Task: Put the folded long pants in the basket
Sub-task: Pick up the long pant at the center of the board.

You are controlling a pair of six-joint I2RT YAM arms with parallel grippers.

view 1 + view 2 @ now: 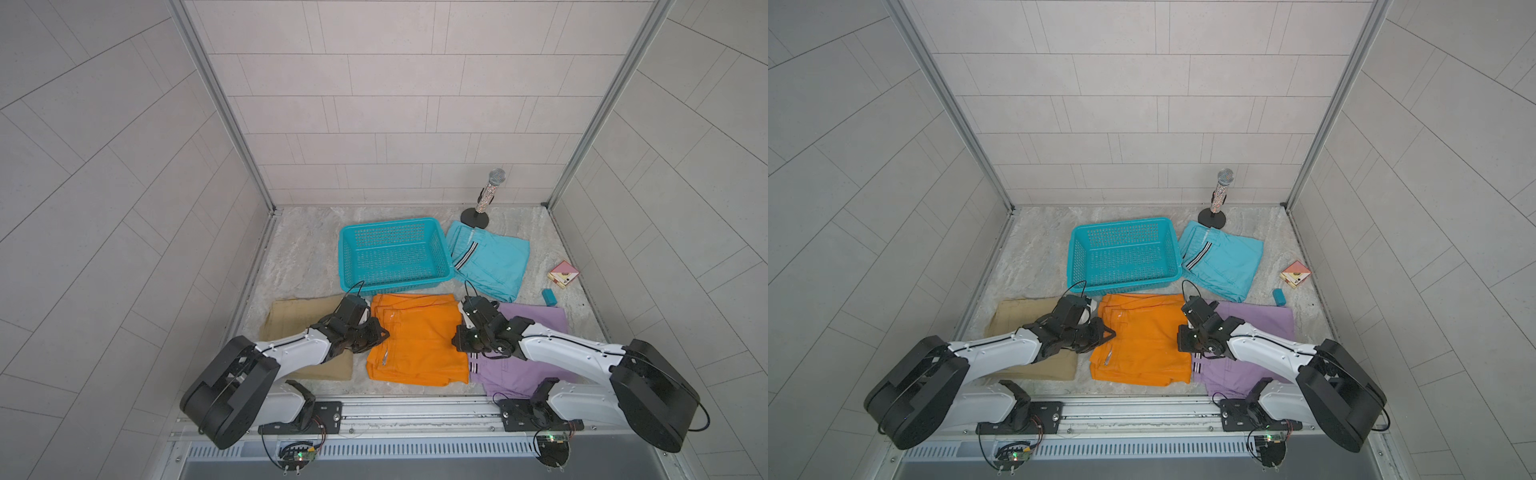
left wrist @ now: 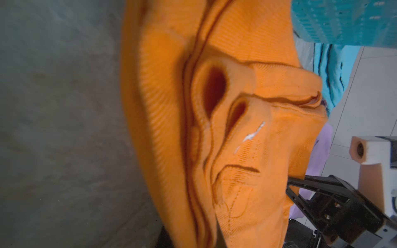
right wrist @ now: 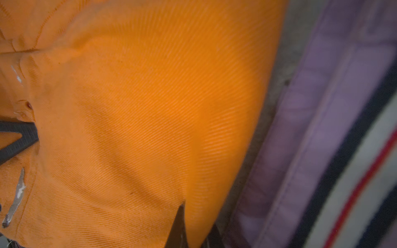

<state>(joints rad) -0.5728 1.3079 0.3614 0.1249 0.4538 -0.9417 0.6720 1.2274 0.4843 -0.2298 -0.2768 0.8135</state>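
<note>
Marbled tabletop (image 1: 303, 249) — basket (image 1: 390, 222), orange pants (image 1: 419, 345), khaki (image 1: 299, 316), lilac (image 1: 536, 309), turquoise pants (image 1: 494, 262), microphone stand (image 1: 475, 217), box (image 1: 562, 274), blue block (image 1: 549, 296).

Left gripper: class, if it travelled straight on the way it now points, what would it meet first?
The orange pants, whose near edge the left gripper touches. Further along that line, probably the right gripper at the opposite edge, though depth is unclear.
</note>
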